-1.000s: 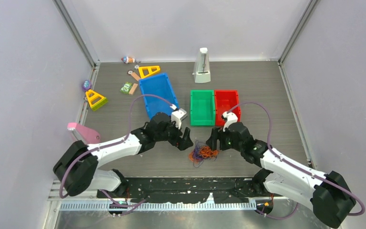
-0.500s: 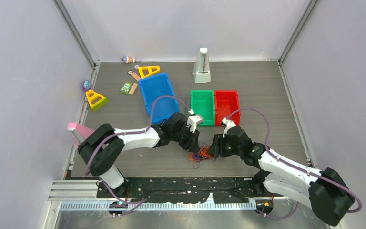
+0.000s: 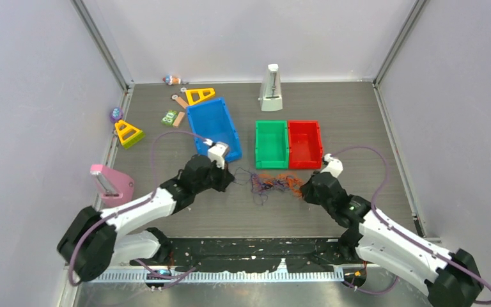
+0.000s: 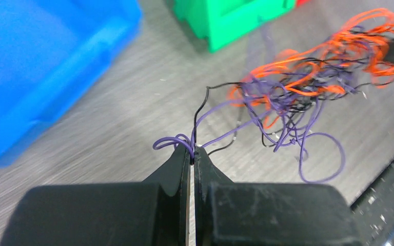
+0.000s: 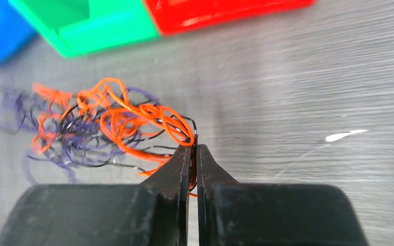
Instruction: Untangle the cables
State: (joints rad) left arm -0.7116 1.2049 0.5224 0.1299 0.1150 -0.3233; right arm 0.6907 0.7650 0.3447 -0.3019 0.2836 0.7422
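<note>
Top external and both wrist views are showing the left fingers (image 4: 178, 171) and right fingers (image 5: 179, 171) clamping shut on opposite ends of the cables (image 3: 270, 183), which are lying strung across open desk (image 3: 230, 217), just short of the green bin (image 3: 272, 164) and red bin (image 3: 305, 164) edges.

Bright, even overhead light, only soft shadows. Up close the blue bin (image 4: 41, 66) blurs; the cables (image 4: 292, 82) look sharp.
</note>
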